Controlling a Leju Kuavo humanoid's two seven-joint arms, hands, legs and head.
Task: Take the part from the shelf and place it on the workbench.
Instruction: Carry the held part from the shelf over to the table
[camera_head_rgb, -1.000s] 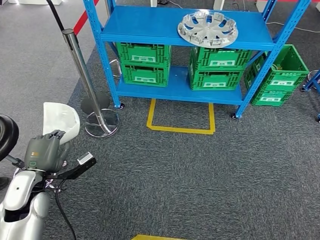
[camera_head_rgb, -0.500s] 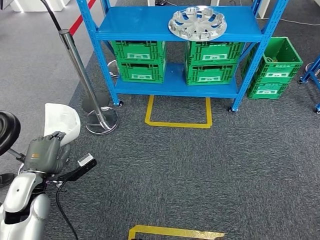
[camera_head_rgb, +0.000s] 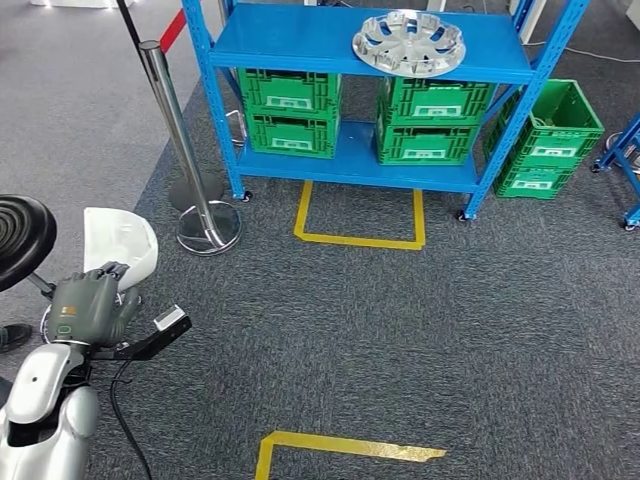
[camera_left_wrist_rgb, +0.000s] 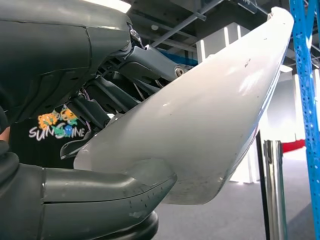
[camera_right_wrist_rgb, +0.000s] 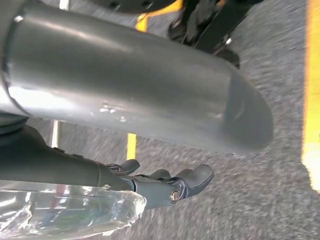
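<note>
White curved part (camera_head_rgb: 121, 243) sits in the left hand (camera_head_rgb: 87, 305), low on the left side of the head view, above the grey carpet (camera_head_rgb: 377, 330). The dark fingers (camera_head_rgb: 109, 270) curl over its near edge. In the left wrist view the thick thumb (camera_left_wrist_rgb: 113, 192) presses under the smooth white shell (camera_left_wrist_rgb: 203, 130) and the darker fingers reach over its other side, so the hand grips it. The silver left arm (camera_head_rgb: 41, 400) comes up from the bottom corner.

The right hand (camera_right_wrist_rgb: 166, 187) shows in the right wrist view over the carpet. Its fingers (camera_right_wrist_rgb: 196, 176) lie fairly straight with nothing between them. Some clear plastic wrap (camera_right_wrist_rgb: 68, 212) sits close by the wrist.

Well away, at the top of the head view, stands a blue shelf (camera_head_rgb: 302, 50). A shiny silver wheel cover (camera_head_rgb: 408, 43) lies on its top board. Green crates (camera_head_rgb: 290, 110) sit on the lower board, and two more green crates stand on the floor beside it. A yellow tape outline (camera_head_rgb: 361, 215) marks the carpet in front. A metal post (camera_head_rgb: 181, 150) with a round base stands left of the shelf. A black stool (camera_head_rgb: 23, 225) is next to the left hand.
</note>
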